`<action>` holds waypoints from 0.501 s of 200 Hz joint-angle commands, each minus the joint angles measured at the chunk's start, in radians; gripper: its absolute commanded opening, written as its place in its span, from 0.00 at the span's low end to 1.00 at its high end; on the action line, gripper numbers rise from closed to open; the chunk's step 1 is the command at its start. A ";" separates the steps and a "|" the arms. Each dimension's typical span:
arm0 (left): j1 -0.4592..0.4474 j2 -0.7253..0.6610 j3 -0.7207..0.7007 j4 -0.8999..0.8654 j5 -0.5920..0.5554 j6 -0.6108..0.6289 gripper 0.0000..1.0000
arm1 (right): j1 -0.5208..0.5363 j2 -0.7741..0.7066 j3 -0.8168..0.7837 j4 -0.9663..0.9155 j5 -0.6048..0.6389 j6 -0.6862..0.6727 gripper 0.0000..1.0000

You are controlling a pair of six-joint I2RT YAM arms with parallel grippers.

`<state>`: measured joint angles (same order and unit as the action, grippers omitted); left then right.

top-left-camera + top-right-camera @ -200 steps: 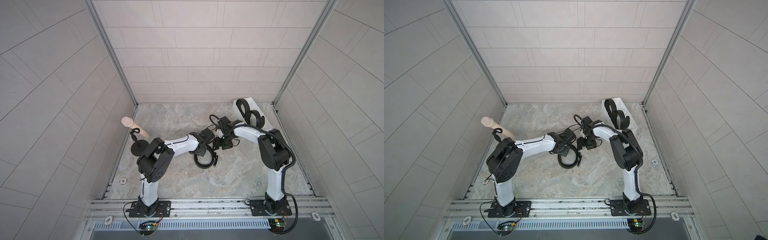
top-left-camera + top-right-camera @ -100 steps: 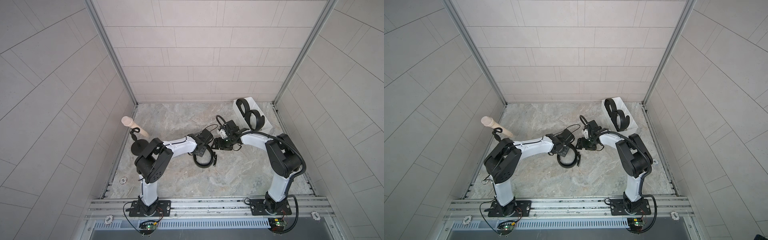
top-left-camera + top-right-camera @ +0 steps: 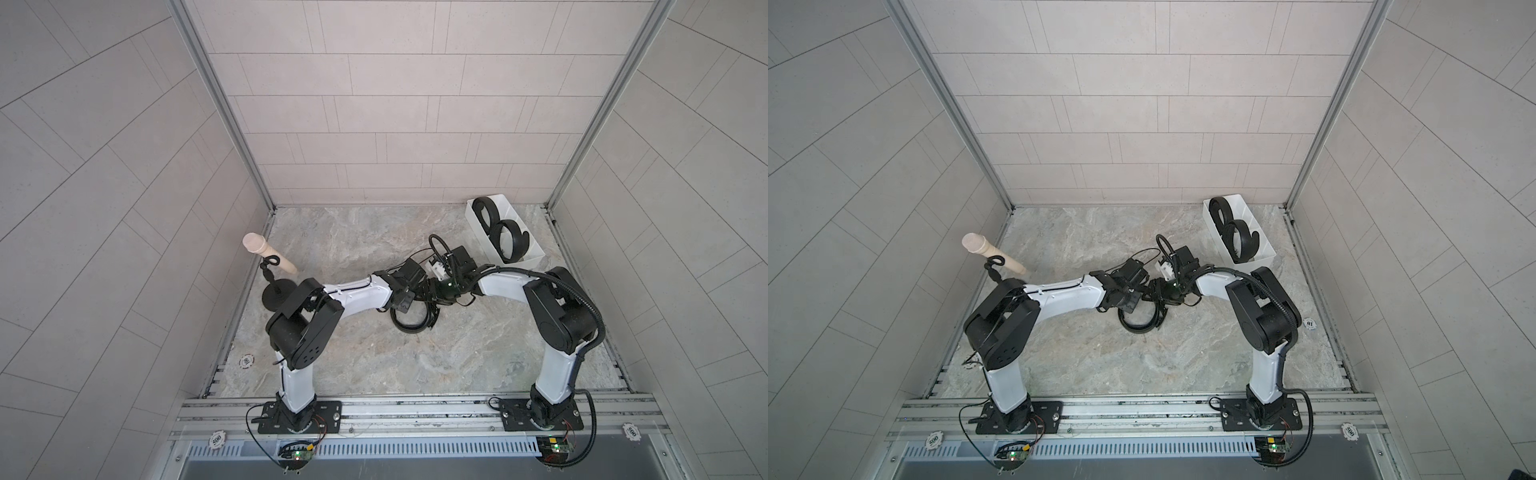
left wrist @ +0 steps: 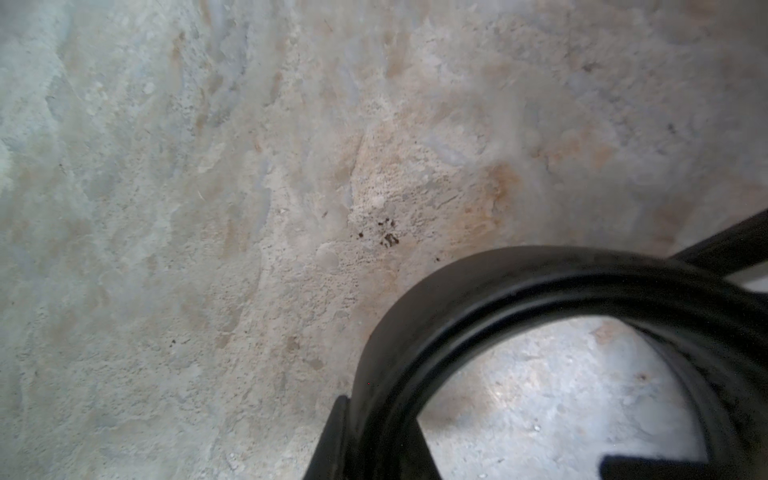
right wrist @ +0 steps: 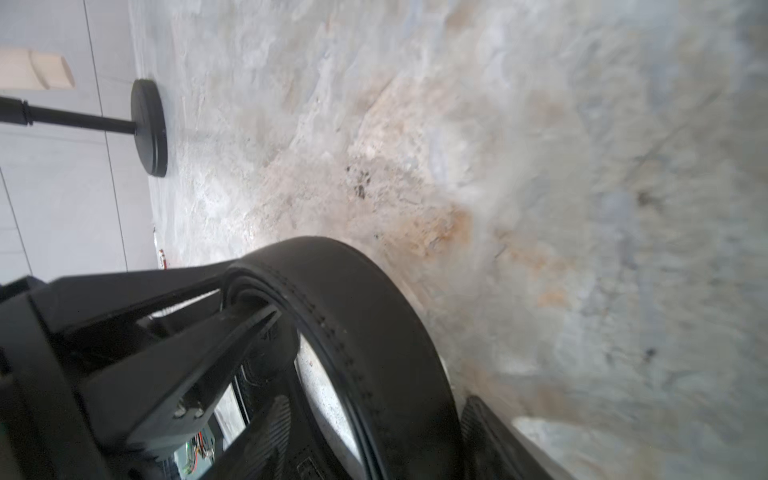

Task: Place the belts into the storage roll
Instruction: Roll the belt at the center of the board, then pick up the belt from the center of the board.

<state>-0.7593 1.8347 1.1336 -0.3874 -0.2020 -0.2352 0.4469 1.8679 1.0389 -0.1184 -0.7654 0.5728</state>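
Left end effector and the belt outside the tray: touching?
Touching. The right wrist view shows the left end effector clamped across the whole coil wall of the belt.

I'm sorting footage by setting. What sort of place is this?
Probably a robot test cell, not a home: a left arm and right arm bolted to an aluminium rail, plain panel walls enclosing a marble-look tabletop, numbered discs at the edges.
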 commanded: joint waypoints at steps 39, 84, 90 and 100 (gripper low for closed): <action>0.017 -0.133 -0.066 0.161 -0.038 0.001 0.00 | 0.031 0.000 -0.026 -0.059 -0.131 -0.085 0.66; 0.037 -0.179 -0.101 0.201 -0.024 0.044 0.00 | 0.026 -0.035 -0.004 -0.114 -0.163 -0.138 0.53; 0.039 -0.179 -0.101 0.200 -0.024 0.046 0.00 | 0.025 -0.039 -0.002 -0.118 -0.165 -0.141 0.51; 0.043 -0.184 -0.105 0.203 -0.019 0.051 0.00 | 0.026 -0.046 0.002 -0.121 -0.174 -0.146 0.46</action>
<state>-0.7380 1.6932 1.0275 -0.2798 -0.1993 -0.1837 0.4656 1.8660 1.0306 -0.1669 -0.8829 0.4660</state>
